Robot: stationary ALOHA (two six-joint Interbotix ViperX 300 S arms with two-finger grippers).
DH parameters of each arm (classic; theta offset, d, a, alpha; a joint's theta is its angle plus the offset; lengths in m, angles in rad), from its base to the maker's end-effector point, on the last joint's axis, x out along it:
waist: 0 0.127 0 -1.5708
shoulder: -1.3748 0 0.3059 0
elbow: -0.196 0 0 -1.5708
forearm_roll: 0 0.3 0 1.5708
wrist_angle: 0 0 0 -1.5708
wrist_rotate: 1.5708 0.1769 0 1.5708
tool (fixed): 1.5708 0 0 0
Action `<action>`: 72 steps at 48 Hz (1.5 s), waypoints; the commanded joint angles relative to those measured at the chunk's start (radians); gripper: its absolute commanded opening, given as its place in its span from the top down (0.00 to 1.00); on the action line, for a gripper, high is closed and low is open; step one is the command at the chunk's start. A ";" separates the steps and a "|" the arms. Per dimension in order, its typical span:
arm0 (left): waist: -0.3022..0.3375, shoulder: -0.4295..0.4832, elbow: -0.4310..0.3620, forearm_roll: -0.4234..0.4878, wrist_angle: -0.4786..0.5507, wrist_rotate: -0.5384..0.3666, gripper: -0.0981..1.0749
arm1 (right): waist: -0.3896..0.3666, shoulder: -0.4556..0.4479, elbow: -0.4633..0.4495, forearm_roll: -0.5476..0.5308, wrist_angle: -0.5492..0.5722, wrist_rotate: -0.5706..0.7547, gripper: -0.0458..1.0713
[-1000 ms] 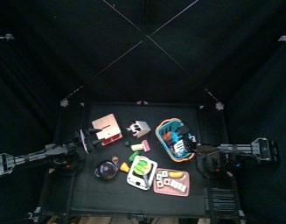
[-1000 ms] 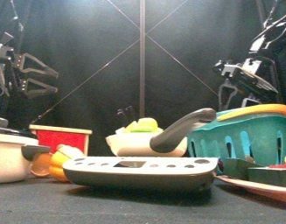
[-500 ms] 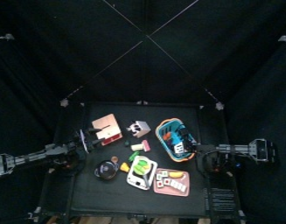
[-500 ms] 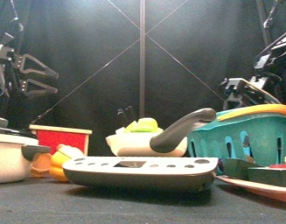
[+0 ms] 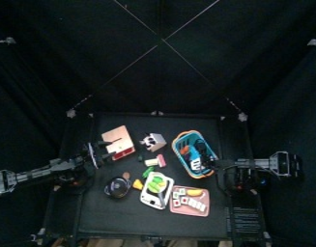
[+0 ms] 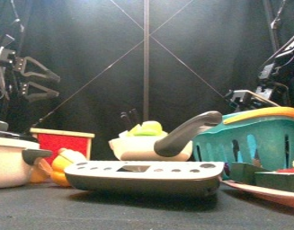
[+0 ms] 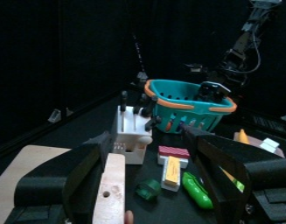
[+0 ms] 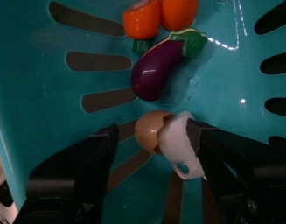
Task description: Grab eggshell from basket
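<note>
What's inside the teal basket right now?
Teal slotted plastic basket holds a brown-and-white eggshell, purple toy eggplant and orange toy carrot; the open jaws hide its edges.

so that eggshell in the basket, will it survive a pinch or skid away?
Eggshell looks like thin, broken halves, but is probably light, hard toy plastic, not easily crushed. It lies on the basket's glossy floor, so it may slide. The right gripper stands open around it.

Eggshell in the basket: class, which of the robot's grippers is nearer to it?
Right. The right gripper hangs open straight over the eggshell inside the basket; the left gripper rests across the table by the tan box.
</note>
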 commanded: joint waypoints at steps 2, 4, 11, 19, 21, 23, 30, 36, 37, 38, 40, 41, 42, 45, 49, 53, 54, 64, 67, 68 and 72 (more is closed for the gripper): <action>0.005 0.005 -0.029 0.000 -0.003 0.003 0.08 | 0.002 0.008 -0.009 -0.003 -0.009 -0.003 0.11; 0.008 0.005 -0.029 -0.002 -0.003 0.002 0.08 | 0.002 0.014 -0.009 -0.005 -0.009 -0.003 0.11; 0.012 0.005 -0.029 0.000 -0.003 0.002 0.08 | 0.003 0.029 -0.012 -0.005 -0.009 -0.003 0.11; 0.012 0.005 -0.029 0.000 -0.003 0.002 0.08 | 0.002 0.041 -0.015 -0.005 -0.011 -0.003 0.12; 0.012 0.005 -0.028 0.000 -0.003 0.002 0.08 | 0.003 0.043 -0.018 -0.005 -0.011 -0.003 0.13; 0.012 0.005 -0.028 -0.002 -0.003 0.002 0.08 | 0.003 0.043 -0.018 -0.003 -0.011 -0.003 0.16; 0.012 0.005 -0.028 0.000 -0.003 0.002 0.08 | 0.003 0.043 -0.020 -0.008 -0.009 -0.002 0.29; 0.012 0.005 -0.028 0.000 -0.003 0.002 0.08 | 0.002 0.043 -0.021 -0.005 -0.009 -0.002 0.38; 0.012 0.005 -0.028 0.000 -0.003 0.002 0.08 | 0.003 0.043 -0.021 -0.006 -0.009 -0.002 0.38; 0.012 0.005 -0.028 -0.002 -0.003 0.002 0.08 | 0.003 0.043 -0.023 -0.005 -0.011 -0.002 0.38; 0.012 0.005 -0.028 -0.002 -0.003 0.002 0.08 | 0.003 0.043 -0.023 -0.003 -0.011 -0.002 0.38; 0.012 0.005 -0.028 0.000 -0.003 0.002 0.08 | 0.003 0.043 -0.023 -0.003 -0.009 -0.002 0.38; 0.012 0.005 -0.028 -0.002 -0.003 0.003 0.08 | 0.003 0.043 -0.023 -0.003 -0.011 -0.002 0.38; 0.012 0.005 -0.028 -0.002 -0.003 0.002 0.08 | 0.003 0.043 -0.023 -0.002 -0.009 -0.002 0.38; 0.012 0.005 -0.026 0.000 -0.003 0.002 0.08 | 0.003 0.043 -0.025 0.002 -0.011 -0.002 0.38; 0.012 0.005 -0.026 0.000 -0.003 0.002 0.08 | 0.003 0.037 -0.032 0.003 -0.011 -0.002 0.38; 0.012 0.005 -0.026 0.000 -0.003 0.002 0.08 | 0.003 0.035 -0.034 0.003 -0.009 -0.002 0.38; 0.012 0.005 -0.026 0.000 -0.003 0.002 0.08 | 0.003 0.026 -0.052 0.002 -0.006 -0.002 0.41; 0.012 0.005 -0.025 0.000 -0.003 0.002 0.08 | 0.003 0.025 -0.054 0.000 -0.006 -0.002 0.42; 0.012 0.006 -0.025 -0.002 -0.003 0.002 0.08 | 0.003 0.025 -0.054 0.000 -0.006 -0.002 0.42; 0.012 0.005 -0.023 0.000 -0.003 0.002 0.08 | 0.003 0.017 -0.049 -0.005 -0.005 -0.003 0.41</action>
